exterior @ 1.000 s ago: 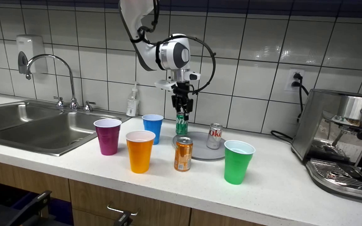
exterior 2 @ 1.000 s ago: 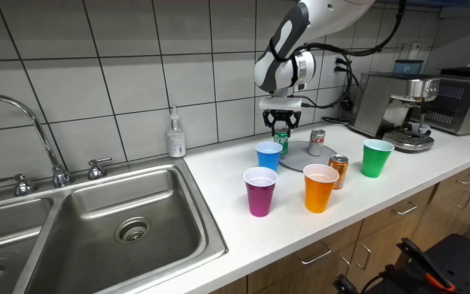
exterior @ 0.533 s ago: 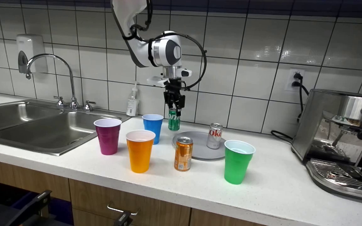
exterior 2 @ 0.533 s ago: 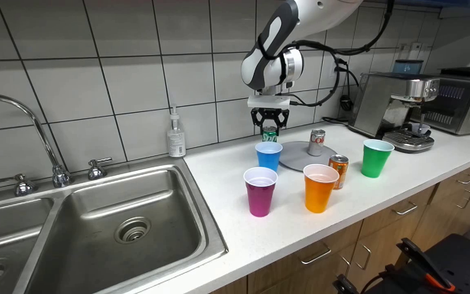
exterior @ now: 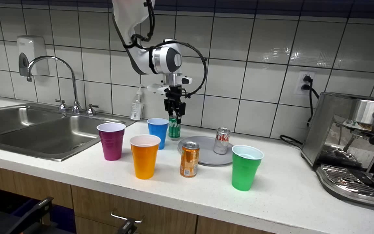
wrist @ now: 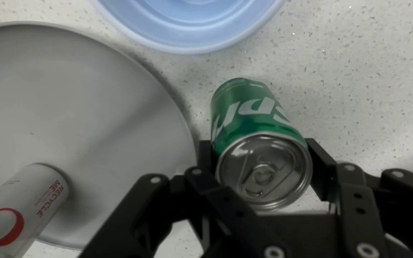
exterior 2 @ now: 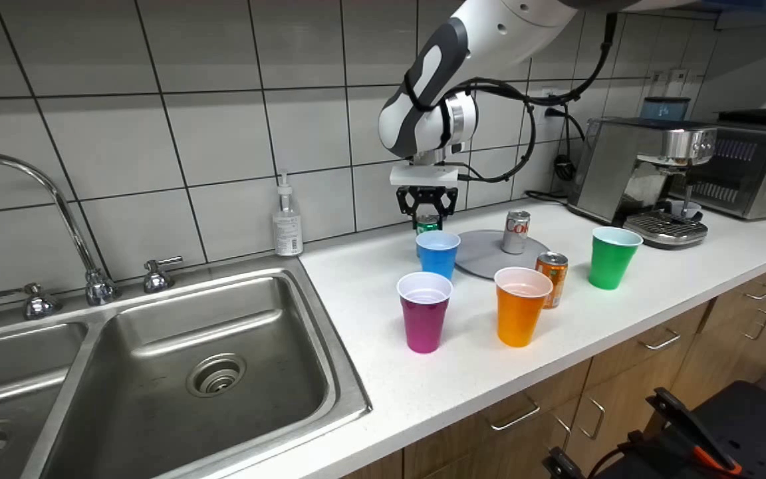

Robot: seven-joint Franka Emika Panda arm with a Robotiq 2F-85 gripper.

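1. The Robotiq gripper (wrist: 260, 157) is grasping a green Sprite can (wrist: 247, 111), with its black fingertips (wrist: 319, 166) pressed to opposite sides near the top.
2. The can is glossy green; white lettering, upside down in the wrist view, runs across its side, and a darker green band lies toward the shoulder.
3. Its bare silver lid faces the wrist camera, the pull tab lying flat.
4. In both exterior views the can is upright beneath the gripper; whether its base touches the white countertop (exterior: 291, 182) cannot be told.
5. It is just beside the gray plate (exterior: 206, 143), not over it, and beyond the blue cup (exterior 2: 438, 253), which partly hides it in an exterior view.
6. A silver Coke can (exterior: 221, 141) with red lettering stands on the plate.
7. Nearer the counter's front edge are an orange soda can (exterior: 190, 159), an orange cup (exterior: 144, 161) and a green cup (exterior: 243, 172).
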